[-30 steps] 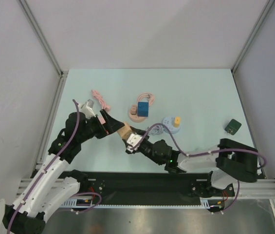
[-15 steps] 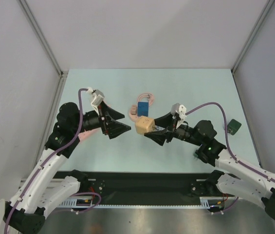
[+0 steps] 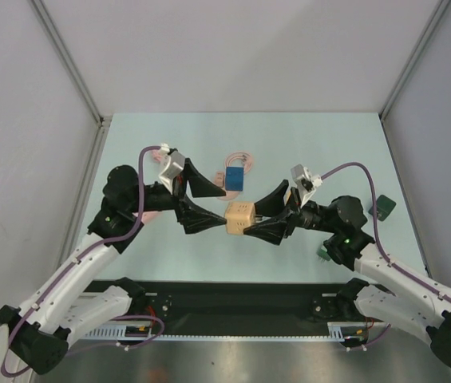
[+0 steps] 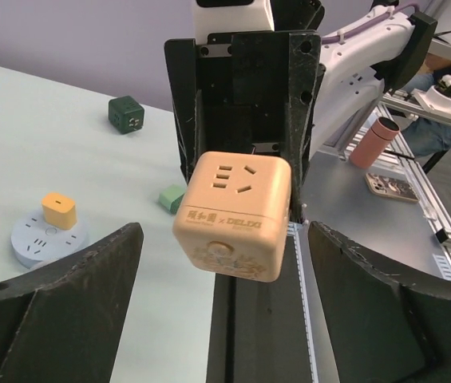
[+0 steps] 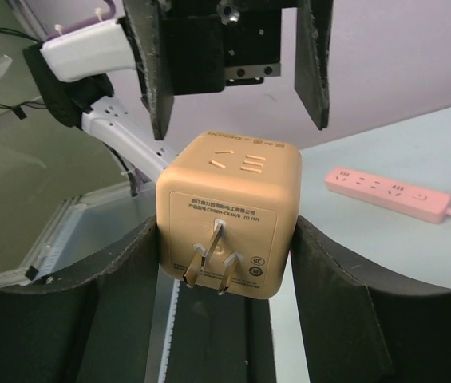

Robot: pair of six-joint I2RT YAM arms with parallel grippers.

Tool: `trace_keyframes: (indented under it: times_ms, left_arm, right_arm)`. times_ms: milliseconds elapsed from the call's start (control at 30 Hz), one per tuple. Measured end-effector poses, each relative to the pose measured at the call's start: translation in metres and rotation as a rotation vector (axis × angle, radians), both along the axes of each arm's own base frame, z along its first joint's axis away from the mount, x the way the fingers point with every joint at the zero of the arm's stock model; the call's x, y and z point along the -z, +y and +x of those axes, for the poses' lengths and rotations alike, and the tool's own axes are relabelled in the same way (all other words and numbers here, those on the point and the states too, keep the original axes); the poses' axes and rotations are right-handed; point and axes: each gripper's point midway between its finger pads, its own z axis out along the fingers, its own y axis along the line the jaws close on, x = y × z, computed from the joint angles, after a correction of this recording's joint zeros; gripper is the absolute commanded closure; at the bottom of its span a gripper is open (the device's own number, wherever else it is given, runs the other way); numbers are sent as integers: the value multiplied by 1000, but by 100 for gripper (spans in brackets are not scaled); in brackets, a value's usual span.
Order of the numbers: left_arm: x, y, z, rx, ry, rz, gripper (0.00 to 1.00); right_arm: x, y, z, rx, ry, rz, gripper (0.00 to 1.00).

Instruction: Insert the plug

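Plug cube [image 3: 239, 217], tan, one, pinched in right jaws; left jaws spread wide; one pink strip [image 5: 389, 191]

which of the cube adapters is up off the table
The beige cube, gripped by the right gripper in the air between the two arms. The blue cube and the dark green cube are not held.

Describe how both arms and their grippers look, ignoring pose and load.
The left arm and right arm match: white lower links, black upper joints, each trailed by a looping purple cable. The left gripper and right gripper are black with broad wedge-shaped fingers, each topped by a pale wrist camera.
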Motion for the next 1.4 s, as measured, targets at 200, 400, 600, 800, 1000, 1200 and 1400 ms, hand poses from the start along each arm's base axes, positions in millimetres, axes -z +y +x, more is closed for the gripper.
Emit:
trace_keyframes:
  times_ms: [200, 400, 600, 800, 1000, 1200, 1400]
  left_arm:
    - [-4, -5, 1, 33, -14, -23, 12]
    - [-7, -9, -7, 79, 1, -74, 13]
    - [-6, -16, -21, 131, 37, -111, 14]
    - [-7, -23, -22, 143, 91, -141, 24]
    - [-3, -31, -16, 151, 150, -173, 27]
    - [-1, -32, -18, 156, 158, -199, 30]
    - [-4, -34, -14, 144, 136, -223, 77]
  right_arm:
    - [-12, -2, -8, -43, 12, 43, 100]
    - [-19, -2, -11, -63, 17, 70, 100]
    - [-22, 1, -9, -75, 24, 85, 100]
    - [-23, 2, -8, -80, 18, 96, 100]
    - [-26, 2, -9, -87, 12, 110, 100]
    - [-26, 3, -9, -93, 5, 113, 100]
    - [-27, 1, -2, -79, -5, 123, 84]
